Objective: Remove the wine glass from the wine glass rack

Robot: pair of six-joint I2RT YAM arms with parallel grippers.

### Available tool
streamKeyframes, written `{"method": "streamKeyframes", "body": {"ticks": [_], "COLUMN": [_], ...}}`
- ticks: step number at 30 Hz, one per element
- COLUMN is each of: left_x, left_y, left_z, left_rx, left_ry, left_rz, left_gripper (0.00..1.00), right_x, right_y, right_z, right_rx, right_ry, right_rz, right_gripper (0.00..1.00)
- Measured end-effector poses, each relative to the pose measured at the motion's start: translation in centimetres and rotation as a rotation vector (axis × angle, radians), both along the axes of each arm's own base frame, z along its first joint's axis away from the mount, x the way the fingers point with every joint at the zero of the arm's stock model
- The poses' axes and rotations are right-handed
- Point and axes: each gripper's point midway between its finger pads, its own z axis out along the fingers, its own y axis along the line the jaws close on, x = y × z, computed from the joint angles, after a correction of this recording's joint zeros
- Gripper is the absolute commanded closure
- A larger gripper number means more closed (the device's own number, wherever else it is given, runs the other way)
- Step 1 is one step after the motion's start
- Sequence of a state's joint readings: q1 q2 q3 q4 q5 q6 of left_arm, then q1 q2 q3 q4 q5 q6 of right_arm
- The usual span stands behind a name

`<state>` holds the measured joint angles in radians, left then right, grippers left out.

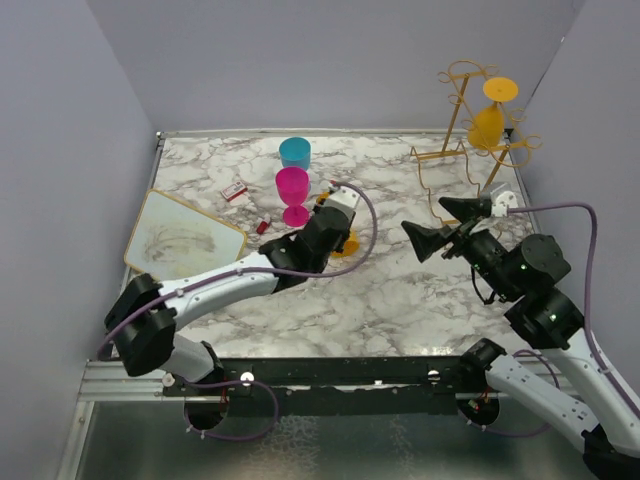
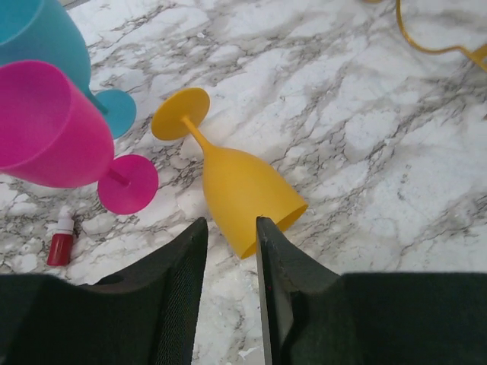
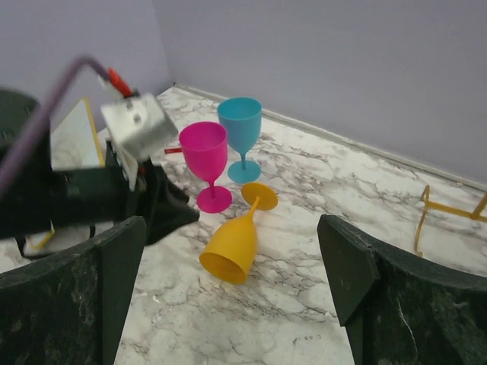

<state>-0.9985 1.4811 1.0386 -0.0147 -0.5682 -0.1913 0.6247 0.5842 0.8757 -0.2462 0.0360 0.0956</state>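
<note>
Fingers spread empty, our right gripper (image 1: 423, 216) sat nearest the wine glass (image 1: 487, 125) hanging foot-up on the wine glass rack (image 1: 455, 112).

Gold metal-wire rack (image 1: 457, 122); hanging glass (image 1: 488, 126) perhaps matt plastic

White rectangular gold-rimmed tray (image 1: 185, 238) lies skewed at the left edge of the marble tabletop (image 1: 400, 300). Small red dropper bottle (image 2: 61, 243) lies near the tray's right corner. Small red-and-white packet (image 1: 234, 191) sits further back.
</note>
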Motion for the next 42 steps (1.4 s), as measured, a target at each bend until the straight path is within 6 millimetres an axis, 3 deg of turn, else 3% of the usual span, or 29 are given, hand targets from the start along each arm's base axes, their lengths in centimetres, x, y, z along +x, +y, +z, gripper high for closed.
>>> {"method": "streamKeyframes", "body": {"ticks": [3, 5, 9, 12, 16, 21, 24, 28, 35, 42], "left_x": [0.7, 1.2, 2.0, 2.3, 2.6, 2.4, 2.3, 2.0, 1.0, 0.8], "left_y": [2.4, 4.5, 8.6, 10.6, 12.7, 14.0, 14.4, 14.8, 14.7, 14.9], "left_z": [2.7, 5.0, 9.4, 12.2, 14.5, 14.4, 13.3, 12.3, 12.6, 12.9], "left_rx": [-0.098, -0.164, -0.256, -0.295, -0.328, -0.345, -0.327, -0.303, -0.291, -0.282], "left_ry": [0.017, 0.010, -0.040, -0.090, -0.155, -0.199, -0.199, -0.201, -0.232, -0.256], "left_rz": [0.006, 0.015, 0.048, 0.064, 0.086, 0.093, 0.097, 0.094, 0.077, 0.085], "left_gripper": [0.45, 0.40, 0.34, 0.32, 0.30, 0.30, 0.30, 0.30, 0.30, 0.30], "right_x": [0.5, 0.8, 1.1, 1.8, 3.3, 6.0, 7.8, 9.6, 12.9, 15.3], "right_y": [1.8, 3.6, 6.3, 8.2, 10.4, 11.2, 10.1, 8.8, 9.3, 10.7], "right_z": [-1.8, -4.4, -10.7, -15.3, -18.6, -22.6, -25.5, -27.7, -29.2, -28.1], "right_rx": [-0.075, -0.149, -0.296, -0.426, -0.559, -0.734, -0.892, -1.045, -1.136, -1.068], "right_ry": [0.007, 0.007, 0.048, 0.089, 0.059, -0.045, -0.113, -0.194, -0.348, -0.474], "right_rz": [0.076, 0.164, 0.311, 0.392, 0.405, 0.343, 0.274, 0.198, 0.066, -0.037], "right_gripper": [0.11, 0.13, 0.18, 0.21, 0.28, 0.32, 0.33, 0.34, 0.49, 0.78]}}
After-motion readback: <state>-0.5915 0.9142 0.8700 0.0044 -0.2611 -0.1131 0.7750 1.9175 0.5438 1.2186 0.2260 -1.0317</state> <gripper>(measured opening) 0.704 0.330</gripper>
